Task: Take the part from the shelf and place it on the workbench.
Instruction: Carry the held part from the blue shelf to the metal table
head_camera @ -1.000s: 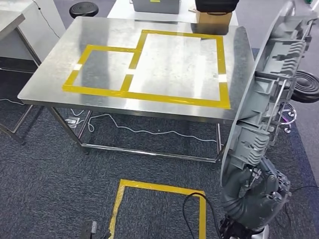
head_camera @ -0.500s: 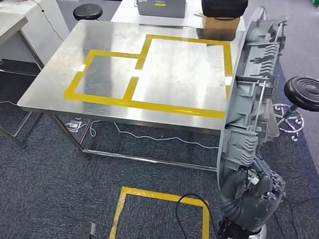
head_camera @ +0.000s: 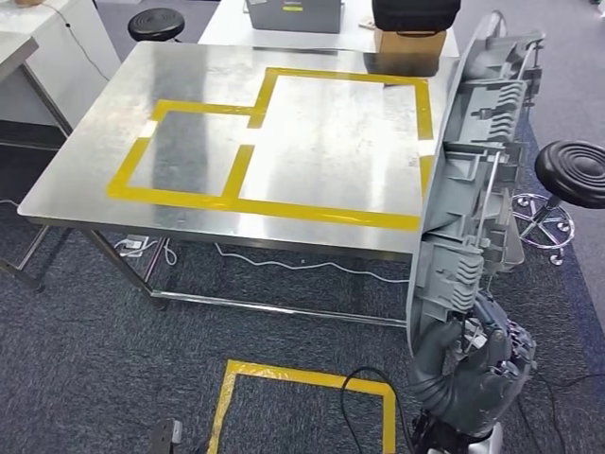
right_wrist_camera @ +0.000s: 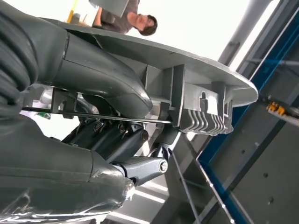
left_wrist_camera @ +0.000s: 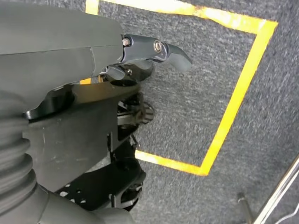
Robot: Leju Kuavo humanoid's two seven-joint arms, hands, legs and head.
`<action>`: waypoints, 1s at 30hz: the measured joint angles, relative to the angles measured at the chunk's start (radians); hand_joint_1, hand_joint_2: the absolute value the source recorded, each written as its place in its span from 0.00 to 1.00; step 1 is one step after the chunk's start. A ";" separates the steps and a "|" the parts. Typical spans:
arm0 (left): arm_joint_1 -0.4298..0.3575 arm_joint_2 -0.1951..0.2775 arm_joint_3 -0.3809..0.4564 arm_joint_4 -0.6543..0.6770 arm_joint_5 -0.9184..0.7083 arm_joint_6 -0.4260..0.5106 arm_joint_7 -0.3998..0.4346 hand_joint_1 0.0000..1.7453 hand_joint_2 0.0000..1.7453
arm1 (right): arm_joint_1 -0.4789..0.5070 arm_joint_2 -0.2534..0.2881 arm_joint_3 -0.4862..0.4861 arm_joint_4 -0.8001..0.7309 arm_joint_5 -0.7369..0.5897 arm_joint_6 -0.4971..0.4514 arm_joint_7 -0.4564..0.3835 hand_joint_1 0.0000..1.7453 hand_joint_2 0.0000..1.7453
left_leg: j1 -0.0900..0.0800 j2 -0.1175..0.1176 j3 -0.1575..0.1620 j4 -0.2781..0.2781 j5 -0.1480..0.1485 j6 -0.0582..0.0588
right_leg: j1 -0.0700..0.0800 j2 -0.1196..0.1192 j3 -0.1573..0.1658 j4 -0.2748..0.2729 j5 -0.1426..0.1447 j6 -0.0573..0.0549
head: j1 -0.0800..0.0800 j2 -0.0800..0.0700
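Stood nearer the workbench (head_camera: 214, 203) than half a second before, with the whole head view shifted so the tabletop's near edge sat lower and further left and the stool (head_camera: 577, 170) on the right had slid slightly left; a camera move, not a move of the things. Kept the same grasp on the part (head_camera: 471, 180), a long grey moulded panel with ribs and a thin metal rod. Held it upright in the right hand (head_camera: 467, 374) at the lower right, beside the workbench's right end and off its surface, long axis running from the hand up and slightly rightward, ribbed side facing right, smooth curved back toward the table. Wrapped thumb and dark fingers (right_wrist_camera: 116, 140) around the part's lower end in the right wrist view. Hung the left hand (left_wrist_camera: 141, 79) over grey carpet and a yellow tape square (left_wrist_camera: 232, 102), holding nothing, fingers partly curled.
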 joint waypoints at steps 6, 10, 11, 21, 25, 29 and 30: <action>0.007 0.000 0.000 0.000 -0.001 -0.011 -0.002 0.00 1.00 | -0.002 -0.001 0.004 0.001 0.001 0.000 0.000 1.00 1.00 | 0.006 0.001 0.061 -0.026 0.012 0.032 | -0.001 -0.008 -0.049 0.146 -0.061 0.024 | 0.011 0.000; 0.011 0.000 0.001 0.000 -0.003 -0.016 -0.001 0.00 1.00 | -0.002 -0.002 0.007 0.002 0.000 0.000 0.000 1.00 1.00 | 0.009 -0.002 0.108 -0.025 -0.020 0.029 | -0.007 -0.008 -0.138 0.235 -0.096 0.041 | 0.012 0.000; 0.011 0.000 0.001 0.000 -0.003 -0.014 0.000 0.00 1.00 | -0.002 -0.003 0.008 0.002 0.000 0.000 0.000 1.00 1.00 | 0.011 -0.004 0.123 -0.025 -0.033 0.026 | -0.010 -0.009 -0.126 0.181 -0.068 0.046 | 0.013 0.000; 0.002 0.000 0.001 0.000 -0.002 0.009 0.011 0.00 1.00 | -0.004 -0.004 0.014 0.005 0.002 0.000 0.000 1.00 1.00 | 0.014 0.000 0.038 0.166 -0.074 -0.034 | -0.012 -0.014 -0.047 0.004 0.041 -0.016 | 0.008 0.000; 0.007 0.001 0.001 0.000 0.001 0.013 0.015 0.00 1.00 | -0.003 -0.004 0.014 0.006 0.003 0.000 0.000 1.00 1.00 | 0.014 0.001 -0.079 0.239 -0.120 -0.038 | -0.011 -0.008 -0.015 0.001 0.014 -0.019 | 0.007 0.000; 0.007 0.003 0.001 0.000 0.001 0.013 0.015 0.00 1.00 | -0.003 -0.004 0.014 0.006 0.004 0.000 0.000 1.00 1.00 | 0.009 0.004 -0.036 0.030 0.054 -0.015 | -0.009 -0.002 0.012 0.001 -0.007 -0.009 | 0.006 0.000; 0.007 0.003 0.001 0.000 0.001 0.013 0.015 0.00 1.00 | -0.003 -0.004 0.014 0.005 0.004 0.000 0.000 1.00 1.00 | 0.007 0.005 -0.030 0.007 0.064 -0.009 | -0.009 -0.002 0.013 0.000 -0.009 -0.003 | 0.005 0.000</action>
